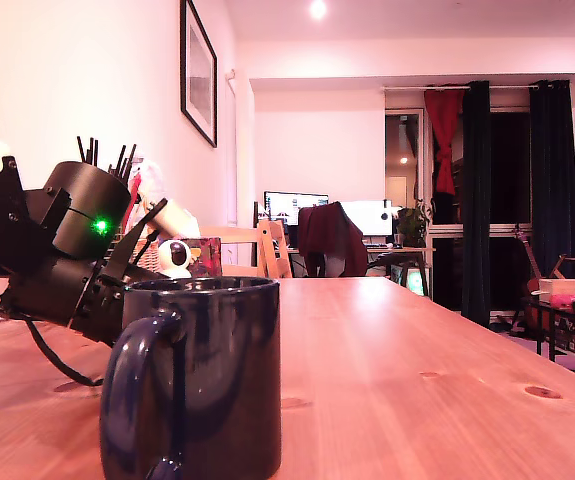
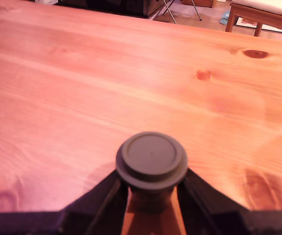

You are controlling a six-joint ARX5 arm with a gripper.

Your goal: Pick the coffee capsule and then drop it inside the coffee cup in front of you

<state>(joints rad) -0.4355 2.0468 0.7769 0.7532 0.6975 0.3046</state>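
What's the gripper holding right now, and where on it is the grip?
The coffee capsule. The gripper is closed on its narrower body, one finger on each side just under the wide flat rim, above the wooden table.

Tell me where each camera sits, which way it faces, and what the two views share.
Exterior view: low at table height, close behind the coffee cup, facing along the wooden table into a room; the black arm shows at the exterior view's left.
Wrist view: on the arm, angled down at the tabletop; the claw sits around the coffee capsule, one finger on either side.
Shared: only the table; the cup is absent from the wrist view, the capsule from the exterior view.
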